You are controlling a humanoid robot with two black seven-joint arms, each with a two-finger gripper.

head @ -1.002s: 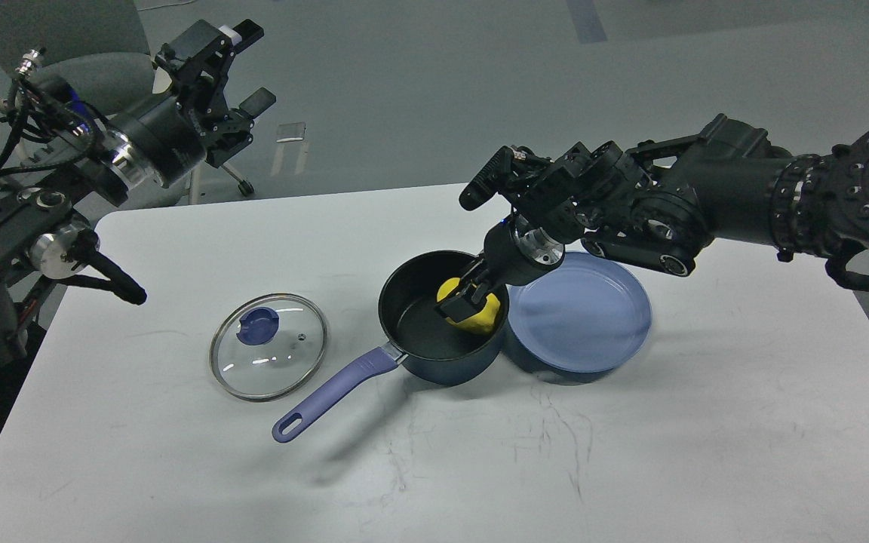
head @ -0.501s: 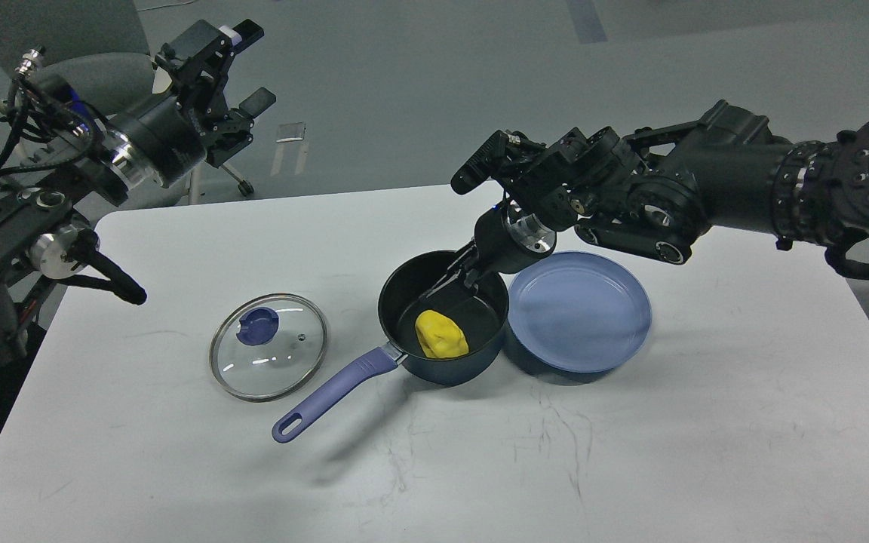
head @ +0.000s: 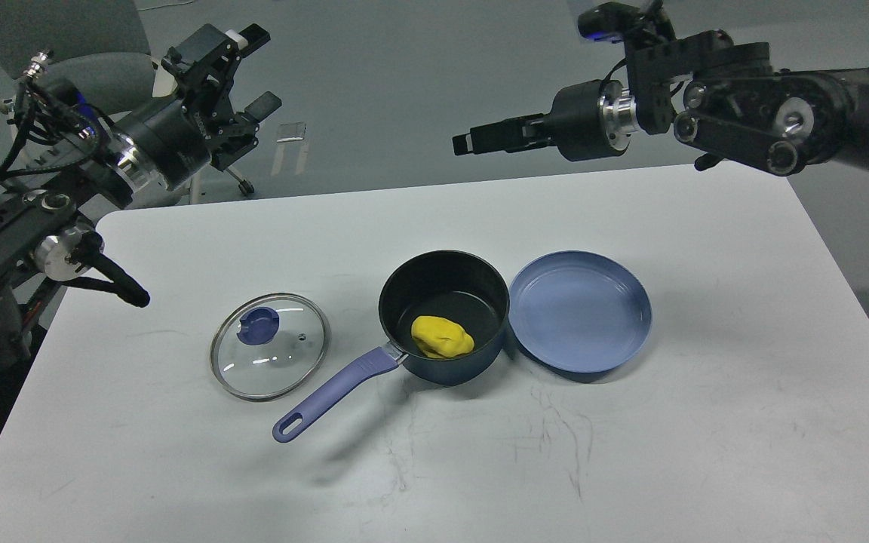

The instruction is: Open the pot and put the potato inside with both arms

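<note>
Resting inside the pot [head: 443, 317] at mid-desk [head: 706, 422], the potato [head: 442, 336] lies well apart from both tools. Right tool [head: 472, 142] past the far edge: empty, cannot tell if open or shut. Left tool [head: 242, 75] spread, empty.

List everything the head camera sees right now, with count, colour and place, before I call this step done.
pot: one, dark blue with black inside, lavender handle, table centre, lid off
potato: one, yellow, inside the pot
lid: one, clear glass with blue knob, flat on the table left of the pot
plate: one, light blue, right of the pot
table: one, white, scuffed
chair: one, grey, behind the table, top left
left gripper: black, open, raised at top left
right gripper: black, raised beyond the table's far edge, holding nothing; open or shut unclear
</note>
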